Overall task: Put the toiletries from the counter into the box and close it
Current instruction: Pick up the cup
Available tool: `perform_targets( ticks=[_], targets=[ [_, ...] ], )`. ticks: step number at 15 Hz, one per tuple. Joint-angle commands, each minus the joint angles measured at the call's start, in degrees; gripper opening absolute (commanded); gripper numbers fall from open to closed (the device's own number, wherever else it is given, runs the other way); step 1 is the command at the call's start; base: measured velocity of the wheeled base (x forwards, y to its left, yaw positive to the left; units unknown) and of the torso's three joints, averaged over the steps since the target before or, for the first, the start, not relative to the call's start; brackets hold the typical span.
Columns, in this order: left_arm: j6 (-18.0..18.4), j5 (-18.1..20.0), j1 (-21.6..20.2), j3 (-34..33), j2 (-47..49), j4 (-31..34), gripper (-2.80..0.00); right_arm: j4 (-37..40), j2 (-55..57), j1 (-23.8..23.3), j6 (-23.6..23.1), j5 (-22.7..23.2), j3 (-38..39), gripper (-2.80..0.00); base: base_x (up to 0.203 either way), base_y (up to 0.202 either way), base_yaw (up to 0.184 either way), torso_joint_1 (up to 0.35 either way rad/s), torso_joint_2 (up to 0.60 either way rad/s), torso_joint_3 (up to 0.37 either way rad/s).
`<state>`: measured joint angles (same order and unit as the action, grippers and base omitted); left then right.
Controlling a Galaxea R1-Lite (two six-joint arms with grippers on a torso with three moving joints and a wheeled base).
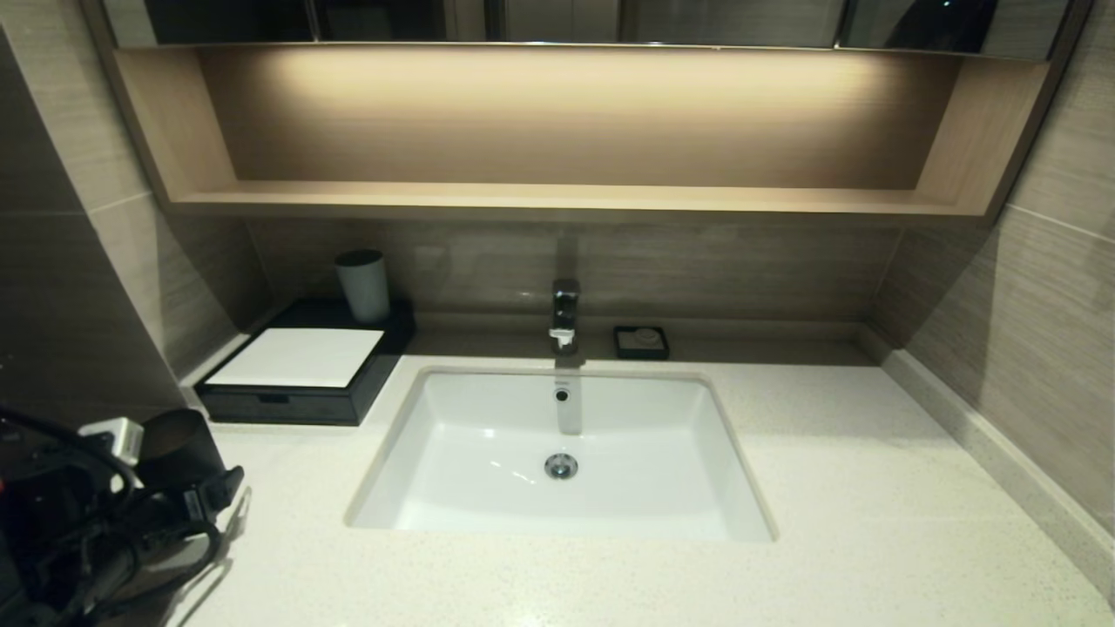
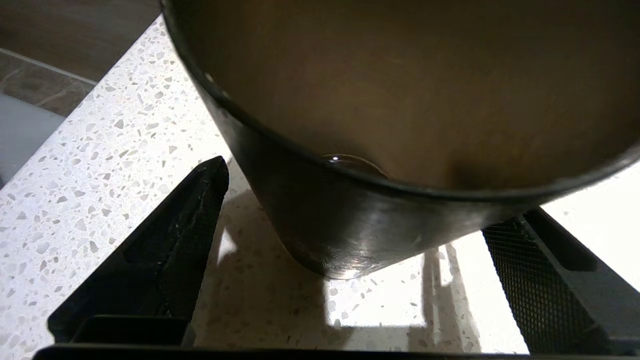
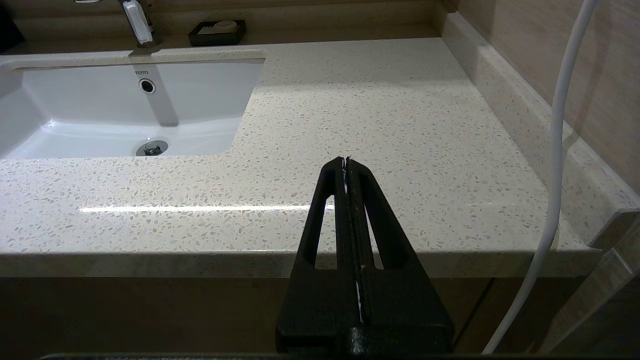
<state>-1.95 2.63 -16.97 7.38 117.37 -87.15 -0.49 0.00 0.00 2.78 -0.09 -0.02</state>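
The black box with its white top panel stands at the counter's back left, its front drawer pushed in. No toiletries but a bar of soap show in any view. My left gripper is open at the counter's near left corner. Its fingers stand on either side of a dark tapered cup that rests upright on the stone, with a gap showing at the cup's base. My right gripper is shut and empty, hanging just in front of the counter's front edge on the right.
A white basin is sunk in the middle, with a tap behind it. A small black soap dish sits at the back. A pale grey cup stands on the box's rear. Tiled walls close both sides.
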Motion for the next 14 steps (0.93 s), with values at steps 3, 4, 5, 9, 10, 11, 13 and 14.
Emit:
perform_targets(
  ticks=[3,4,5,9,10,11,13,14],
  targets=[
    [-0.07,0.00,0.01,0.45,0.31,-0.51,0.00,-0.04,0.09,0.00,0.03,0.00,-0.06,-2.80,0.000,0.000,0.000,0.000,0.00,0.000],
    [-0.01,0.00,0.01,0.36,0.40,-0.51,0.00,-0.04,0.09,0.00,0.03,0.00,0.02,-2.80,0.000,0.000,0.000,0.000,0.00,0.000],
    [-0.07,0.09,0.01,0.36,0.52,-0.51,0.00,-0.02,0.09,0.00,0.03,0.00,0.02,-2.80,0.000,0.000,0.000,0.000,0.00,0.000],
    [-0.25,0.09,0.01,0.36,1.37,-0.51,0.00,-0.04,0.09,0.00,0.03,0.00,0.01,-2.80,0.000,0.000,0.000,0.000,0.00,0.000],
    [-0.25,0.09,0.01,0.36,1.37,-0.51,0.00,-0.04,0.09,0.00,0.03,0.00,-0.02,-2.80,0.000,0.000,0.000,0.000,0.00,0.000],
    [-0.25,0.09,0.01,0.36,1.37,-0.51,0.00,-0.04,0.09,0.00,0.03,0.00,0.02,-2.80,0.000,0.000,0.000,0.000,0.00,0.000],
    [-0.25,0.09,0.01,0.36,1.46,-0.51,0.00,-0.04,0.09,0.00,0.03,0.00,0.02,-2.80,0.000,0.000,0.000,0.000,0.00,0.000],
    [-0.25,0.09,0.01,0.36,1.46,-0.51,0.00,-0.04,0.09,0.00,0.03,0.00,0.02,-2.80,0.000,0.000,0.000,0.000,0.00,0.000]
  ],
)
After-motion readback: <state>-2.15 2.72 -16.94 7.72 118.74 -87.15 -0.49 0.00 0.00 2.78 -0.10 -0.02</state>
